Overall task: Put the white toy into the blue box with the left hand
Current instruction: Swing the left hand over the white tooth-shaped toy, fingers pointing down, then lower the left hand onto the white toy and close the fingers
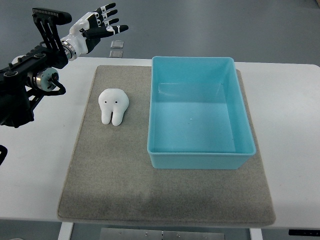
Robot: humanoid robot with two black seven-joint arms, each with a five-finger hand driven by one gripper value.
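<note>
Grey felt-like matting [165, 195] is laid over the middle of a white bench [295, 125], and both task items are set on it. The white toy [113, 105], shaped like a molar tooth with two small dark eyes and two stubby roots, is seen lying flat on the left part of the mat, its roots turned toward the near edge. Just beside it on the right, but not touching it, the blue box [200, 156] is placed; it is an open rectangular tub of pale turquoise plastic, and nothing is seen inside it.

The left hand [100, 25] is held up beyond the far left corner of the mat, well apart from the toy and above the grey floor. Its black-and-white fingers [111, 29] are spread out straight toward the right, and nothing is gripped. The dark arm behind it is brought in from the picture's left edge. Two small square plates [116, 48] are seen on the floor just past the bench's far edge.
</note>
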